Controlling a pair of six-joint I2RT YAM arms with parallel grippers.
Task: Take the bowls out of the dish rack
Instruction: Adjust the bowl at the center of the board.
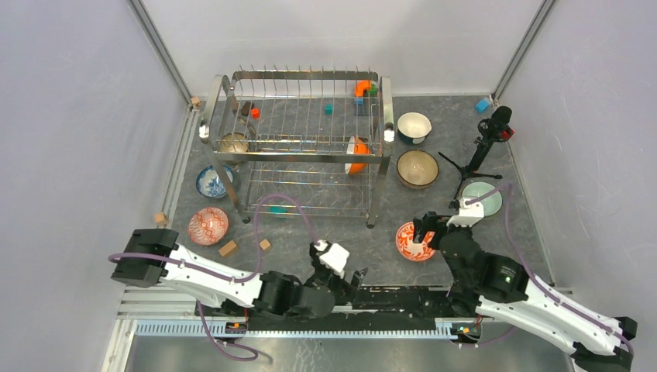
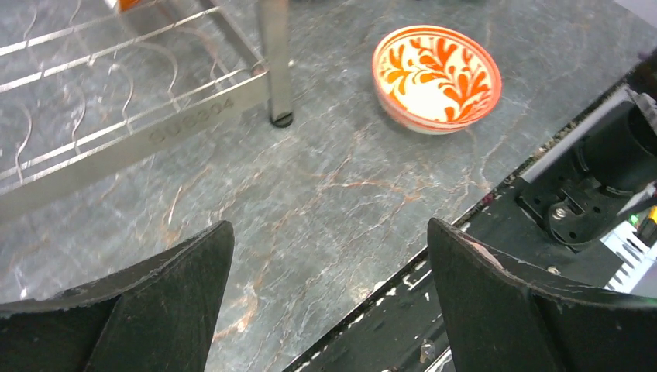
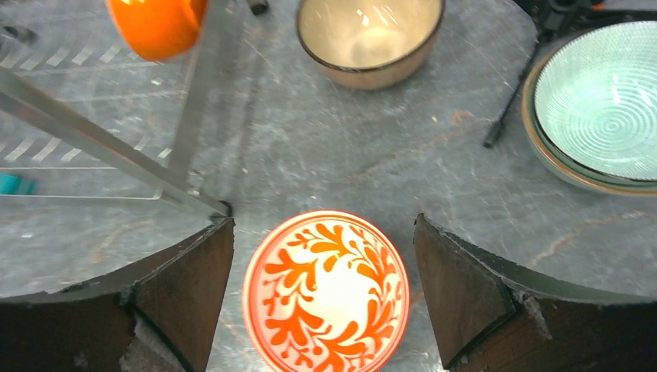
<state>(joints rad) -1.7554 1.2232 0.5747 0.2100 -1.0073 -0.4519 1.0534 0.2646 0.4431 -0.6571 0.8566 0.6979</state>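
The chrome dish rack (image 1: pixel 302 139) stands mid-table. An orange bowl (image 1: pixel 356 155) hangs at its right end, and shows in the right wrist view (image 3: pixel 155 27). A speckled brownish bowl (image 1: pixel 234 142) sits at its left end. My right gripper (image 1: pixel 424 229) is open, its fingers well above an orange-and-white patterned bowl (image 3: pixel 326 291) that rests on the table. My left gripper (image 1: pixel 358 277) is open and empty over the table's near edge (image 2: pixel 329 226). The same patterned bowl (image 2: pixel 436 77) lies ahead of it.
On the table are a blue-patterned bowl (image 1: pixel 211 181), a red-patterned bowl (image 1: pixel 208 225), a teal-and-white bowl (image 1: pixel 414 127), a tan bowl (image 1: pixel 417 168) and a pale green bowl (image 1: pixel 482 198). A small black tripod (image 1: pixel 484 147) stands at the right. Wooden blocks (image 1: pixel 228 249) lie front left.
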